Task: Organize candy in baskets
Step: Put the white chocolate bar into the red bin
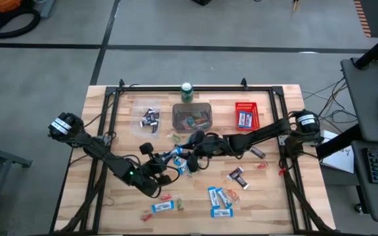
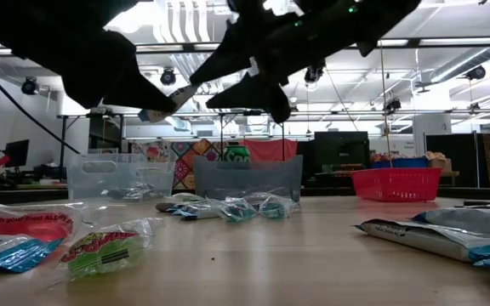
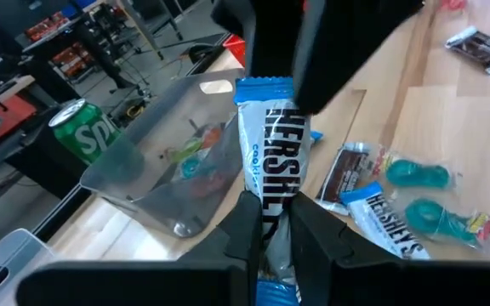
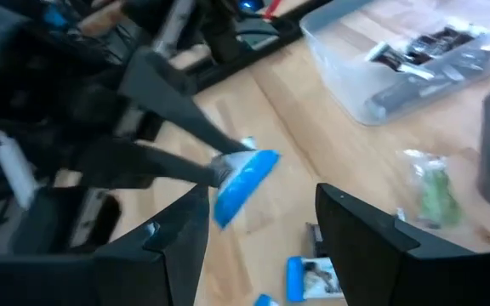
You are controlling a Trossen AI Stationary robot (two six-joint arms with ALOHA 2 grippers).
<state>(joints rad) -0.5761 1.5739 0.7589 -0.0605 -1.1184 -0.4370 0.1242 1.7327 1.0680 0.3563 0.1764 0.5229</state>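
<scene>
Left tool [image 3: 270, 223] pinching blue-and-white Hershey's bar [image 3: 275, 144], right tool [image 4: 258, 225] spread, green Sprite can [image 3: 82, 129] behind.

We see both arms crowding the table's middle, the left gripper [image 1: 174, 156] and right gripper [image 1: 190, 145] nearly nose to nose. 3 baskets [image 1: 191, 116] and a green can [image 1: 187, 92] wall the far edge. Scattered candy [image 1: 220, 200] litters the near side; bare wood [image 1: 271, 196] lies open at the near right corner.
</scene>
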